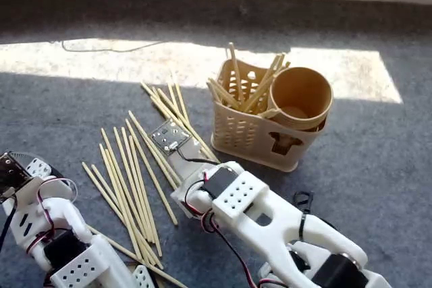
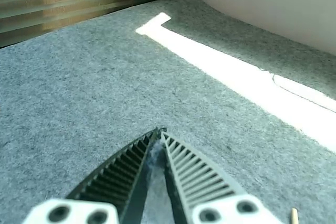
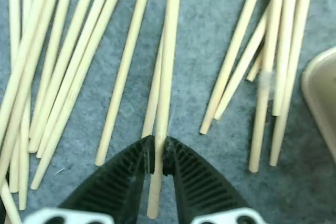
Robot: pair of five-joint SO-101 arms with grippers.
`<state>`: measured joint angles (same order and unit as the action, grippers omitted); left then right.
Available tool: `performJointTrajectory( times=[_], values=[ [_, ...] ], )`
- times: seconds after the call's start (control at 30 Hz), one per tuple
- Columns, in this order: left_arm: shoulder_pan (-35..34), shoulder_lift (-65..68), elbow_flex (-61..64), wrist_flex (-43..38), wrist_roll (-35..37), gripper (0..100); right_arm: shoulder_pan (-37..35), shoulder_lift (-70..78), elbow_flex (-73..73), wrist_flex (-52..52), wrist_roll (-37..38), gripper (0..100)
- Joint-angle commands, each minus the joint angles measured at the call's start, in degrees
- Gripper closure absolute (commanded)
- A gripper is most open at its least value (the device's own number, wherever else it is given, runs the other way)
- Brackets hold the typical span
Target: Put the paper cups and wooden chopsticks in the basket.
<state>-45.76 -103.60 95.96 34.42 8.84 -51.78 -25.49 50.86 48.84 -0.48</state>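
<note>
Loose wooden chopsticks (image 1: 128,173) lie scattered on the grey felt worktop (image 1: 378,187). They fan from its middle toward the near edge. A second bunch (image 1: 165,106) lies just beside the left wall of the basket (image 1: 246,136).

One chopstick (image 3: 167,77) is pinched between the jaws of the right gripper (image 3: 158,153). It is gripped close to one end, and that end pokes out a little behind the jaw tips. Other sticks lie alongside it on both sides, and one touches it along part of its length. I cannot tell whether the gripped stick is clear of the felt.

The basket is cream plastic with perforated walls. It stands upright to the right of the worktop's middle, toward the far edge. A sheaf of sticks (image 1: 246,89) leans in its left part, their ends above the rim. A paper cup (image 1: 304,96) sits tilted in its right part, mouth turned upward. A second rim shows just under it, so cups look nested, but I cannot tell how many.

The right arm (image 1: 270,214) comes in from the near edge, its head over the sticks in front of the basket. The left arm (image 1: 47,210) sits at the near left corner. The left gripper (image 2: 159,134) hangs over bare felt, its jaws pressed together on nothing.

A band of sunlight (image 1: 101,59) crosses the worktop toward the far edge, and a thin cable (image 1: 108,49) lies in it.
</note>
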Motion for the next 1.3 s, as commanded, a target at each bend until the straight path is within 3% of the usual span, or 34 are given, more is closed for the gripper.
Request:
performJointTrajectory(
  times=[0.0,0.7,1.07,1.27],
  values=[
    [1.2,-0.4,0.7,-0.9,0.2,98,4.1,-7.4,-0.4,2.1,-0.2,99.5],
    [1.4,-0.4,0.7,-0.9,0.1,98,7.6,-52.2,9.8,2.0,-0.3,99.4],
    [1.4,-0.4,0.7,-0.9,0.1,98,7.6,-56.9,9.9,-0.9,0.1,99.4],
    [1.4,-0.4,0.7,-0.9,0.1,98,9.8,-56.9,9.9,-7.7,0.0,99.4]
  ],
)
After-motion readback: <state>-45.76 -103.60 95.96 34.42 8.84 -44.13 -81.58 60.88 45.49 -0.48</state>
